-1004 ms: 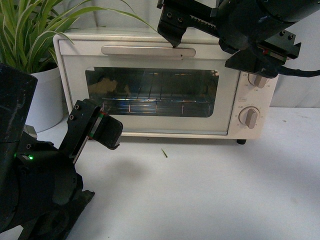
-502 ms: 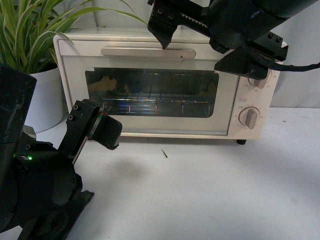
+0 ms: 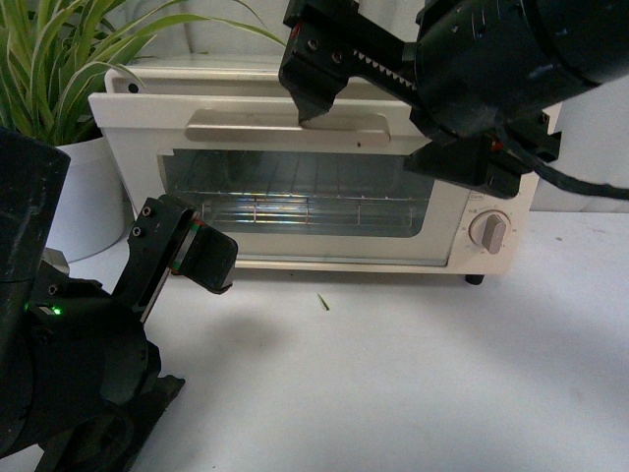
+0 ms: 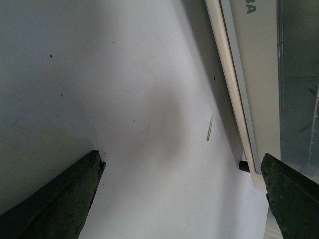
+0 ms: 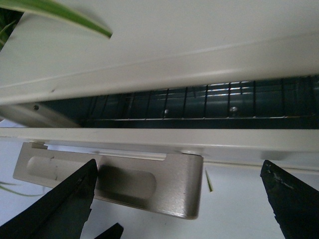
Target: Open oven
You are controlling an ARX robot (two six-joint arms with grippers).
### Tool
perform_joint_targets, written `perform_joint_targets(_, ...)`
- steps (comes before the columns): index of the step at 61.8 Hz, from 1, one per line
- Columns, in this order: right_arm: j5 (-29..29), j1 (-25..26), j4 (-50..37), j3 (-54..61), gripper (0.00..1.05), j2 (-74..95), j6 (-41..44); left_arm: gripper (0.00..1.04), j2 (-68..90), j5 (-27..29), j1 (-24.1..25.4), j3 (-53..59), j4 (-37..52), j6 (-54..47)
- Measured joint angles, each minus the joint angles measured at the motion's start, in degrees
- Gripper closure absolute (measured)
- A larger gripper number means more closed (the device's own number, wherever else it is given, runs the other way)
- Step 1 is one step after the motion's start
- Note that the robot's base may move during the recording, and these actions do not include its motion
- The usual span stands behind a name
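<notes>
The cream-white oven (image 3: 295,202) stands at the back of the white table. Its glass door is tilted outward at the top, ajar, with the long pale bar handle (image 3: 287,129) leaning forward. My right gripper (image 3: 310,93) is open, a finger tip pressing down on the handle's top near its middle. The right wrist view shows the handle (image 5: 109,186) from above, the gap behind the door, and the wire rack (image 5: 199,107) inside. My left gripper (image 3: 211,261) is open and empty, low in front of the door's lower left corner.
A potted plant (image 3: 59,79) in a white pot stands left of the oven. One beige knob (image 3: 489,230) shows on the oven's right panel. A small green leaf bit (image 3: 323,301) lies on the table (image 3: 413,374) before the oven.
The oven door has swung outward at the top, from shut to ajar. My right gripper moved left and toward me with the handle. The left arm stayed still.
</notes>
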State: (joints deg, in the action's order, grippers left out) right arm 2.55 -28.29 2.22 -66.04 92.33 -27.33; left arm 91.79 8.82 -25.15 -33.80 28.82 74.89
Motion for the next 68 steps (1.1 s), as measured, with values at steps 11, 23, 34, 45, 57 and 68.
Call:
perform_joint_targets(11,1.6,-1.3,-2.5,6.2,0.09,-3.5,0.5,0.07,-0.1,0.0,0.1,0.2,0.0,0.0)
perform_joint_targets(23,2.1,-1.8,-4.2,13.3,0.09,-9.7,0.3,0.07,-0.7,-0.4,0.7,0.8,0.1,0.0)
perform_joint_targets(34,1.0,-1.8,-5.9,20.4,0.09,-20.5,-0.3,0.07,-1.4,-0.4,1.7,1.9,0.4,-0.7)
perform_joint_targets(45,-7.5,-0.7,-9.7,28.0,0.09,-28.0,3.7,0.07,-2.1,0.7,1.8,2.8,0.4,-4.3)
perform_joint_targets(57,-10.6,1.1,-12.4,35.3,0.09,-32.3,6.4,0.07,-2.4,4.0,1.7,3.8,0.8,-11.3)
perform_joint_targets(68,-10.2,1.9,-13.2,39.4,0.09,-34.4,6.4,0.07,-1.6,7.6,1.4,5.0,2.4,-24.9)
